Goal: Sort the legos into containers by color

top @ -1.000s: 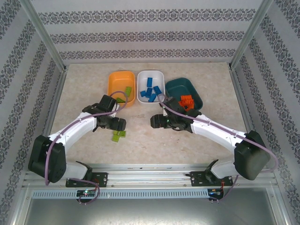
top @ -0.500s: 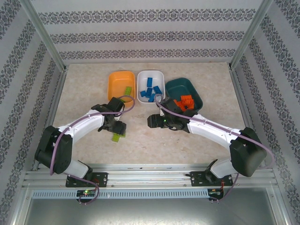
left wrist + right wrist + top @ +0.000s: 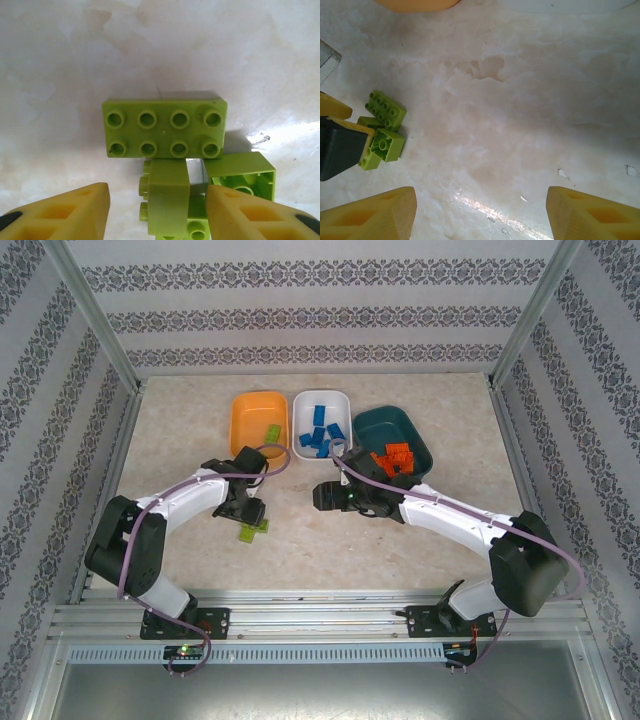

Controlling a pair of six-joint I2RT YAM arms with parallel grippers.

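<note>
Four lime green legos [image 3: 254, 529] lie clustered on the table left of centre. In the left wrist view a flat eight-stud brick [image 3: 165, 129] lies ahead, an upturned one [image 3: 245, 175] sits to the right, and a third on its side [image 3: 169, 195] stands between my fingers. My left gripper [image 3: 251, 517] [image 3: 157, 200] straddles that brick; the right finger [image 3: 240, 210] is close against the cluster, the left finger [image 3: 75, 210] is still apart. My right gripper [image 3: 322, 498] [image 3: 480, 210] hangs open over bare table, with the lime legos [image 3: 385, 127] to its left.
At the back stand the orange tub [image 3: 248, 418] holding a lime brick [image 3: 271, 433], the white tub [image 3: 300, 405] holding several blue bricks [image 3: 318, 435], and the teal tub [image 3: 380, 428] holding orange bricks [image 3: 395, 458]. Metal frame posts border the table.
My left gripper has dropped onto the lime cluster and its jaws have narrowed around the brick on its side. The right gripper edged slightly left, its opening unchanged.
</note>
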